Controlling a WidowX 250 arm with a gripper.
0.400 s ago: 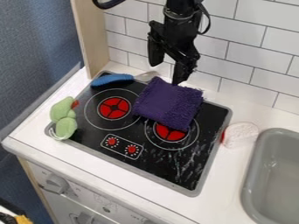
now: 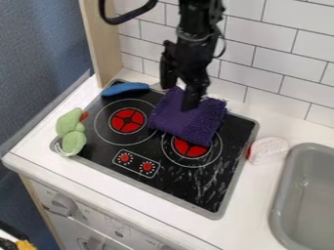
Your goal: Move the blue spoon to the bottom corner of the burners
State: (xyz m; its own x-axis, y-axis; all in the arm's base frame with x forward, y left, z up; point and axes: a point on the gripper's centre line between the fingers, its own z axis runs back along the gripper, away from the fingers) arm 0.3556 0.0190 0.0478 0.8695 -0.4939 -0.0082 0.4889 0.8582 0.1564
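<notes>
Glossy black glass-like stovetop (image 2: 196, 185); rough, shaggy purple cloth (image 2: 186, 117); smooth, glossy white wall tiles (image 2: 287, 53); matt grey sink (image 2: 287, 205)

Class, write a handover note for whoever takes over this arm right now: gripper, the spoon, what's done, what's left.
Black two-finger gripper: open, over the fluffy purple cloth; contact unclear.
Blue-handled spoon: not held, at the black stovetop's upper-left corner in view.
Done: spoon not yet moved to its goal.
Left: grasp it, carry it to the red burners' bottom corner, release.
</notes>
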